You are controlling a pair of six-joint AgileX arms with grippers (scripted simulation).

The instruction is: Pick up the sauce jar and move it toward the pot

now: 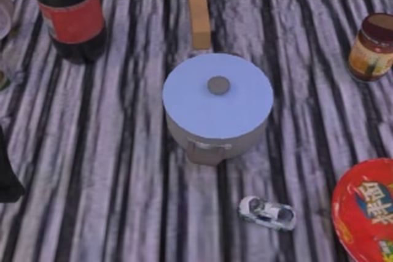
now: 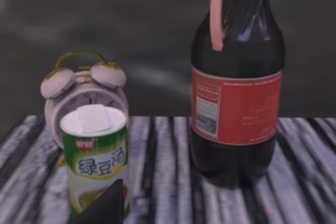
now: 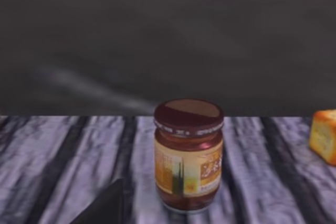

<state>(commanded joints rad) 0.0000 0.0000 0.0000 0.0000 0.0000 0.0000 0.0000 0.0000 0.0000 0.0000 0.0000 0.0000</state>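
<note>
Even, fairly dim light lay over my striped table (image 1: 123,170), soft throughout, and the ground beyond its far edge fell away into murky grey. The pot (image 1: 218,105) threw only a faint shadow at its base, while the dark bottle (image 2: 237,77) carried small pale glints on its shoulder. The sauce jar (image 3: 188,153) looked slightly smeared, its label print unreadable.

A: What stands at the far left of the striped table (image 1: 123,170)?
B: A tall dark bottle (image 1: 70,10) with a red label; the left wrist view shows a green can (image 2: 94,163) in front of a pale alarm clock (image 2: 84,90) near it.
A: And elsewhere?
B: An orange block (image 1: 199,15) behind the centre, a white toy car (image 1: 267,212) toward the front, and a red bowl (image 1: 367,210) with printed characters at the front right corner.
</note>
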